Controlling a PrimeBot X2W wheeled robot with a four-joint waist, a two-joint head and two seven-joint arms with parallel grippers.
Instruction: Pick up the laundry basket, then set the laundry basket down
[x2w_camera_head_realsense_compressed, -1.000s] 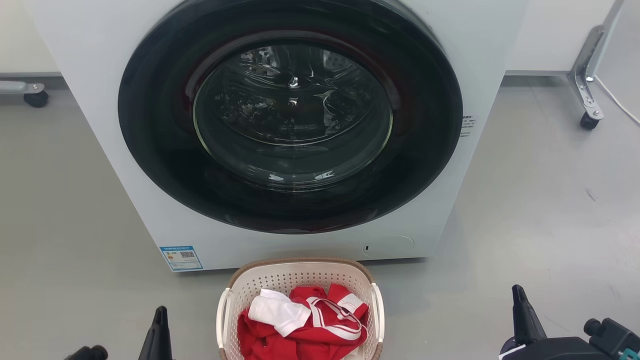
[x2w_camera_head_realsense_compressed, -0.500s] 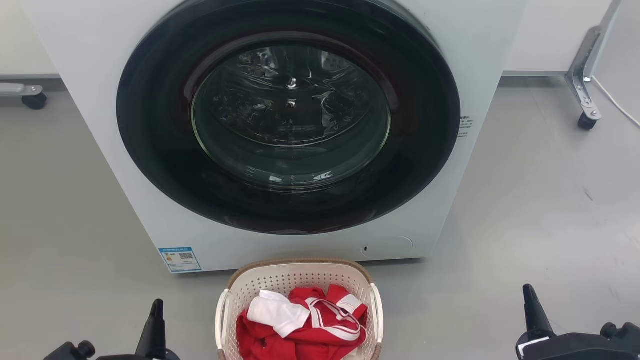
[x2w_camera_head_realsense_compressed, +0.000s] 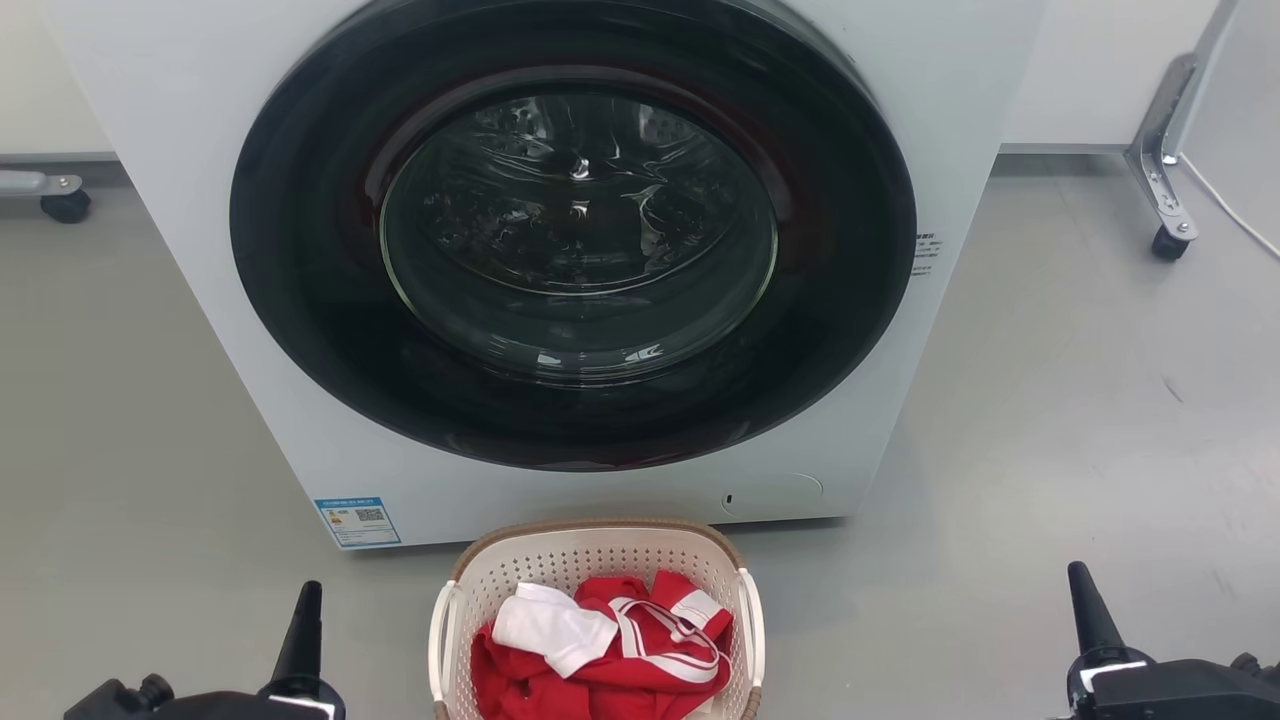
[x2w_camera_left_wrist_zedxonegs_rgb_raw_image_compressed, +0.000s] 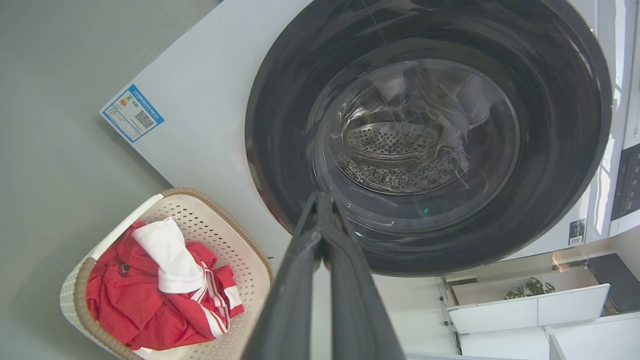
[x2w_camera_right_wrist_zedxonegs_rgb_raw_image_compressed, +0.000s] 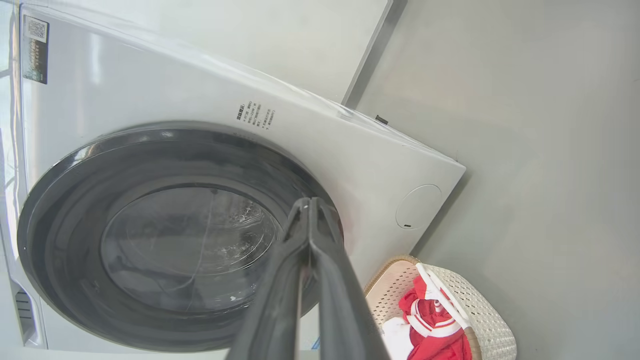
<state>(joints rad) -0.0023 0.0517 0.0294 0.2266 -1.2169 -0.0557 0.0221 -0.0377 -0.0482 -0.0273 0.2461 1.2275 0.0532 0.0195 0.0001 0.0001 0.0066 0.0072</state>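
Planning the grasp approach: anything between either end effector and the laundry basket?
Nothing visible. The left end effector and right end effector flank the laundry basket, with bare grey floor between each and it. The washing machine stands behind the basket, outside both paths.

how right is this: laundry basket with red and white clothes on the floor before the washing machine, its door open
Only the door is wrong: the head view shows the washing machine with its door shut. The laundry basket with red and white clothes does sit on the floor before it.
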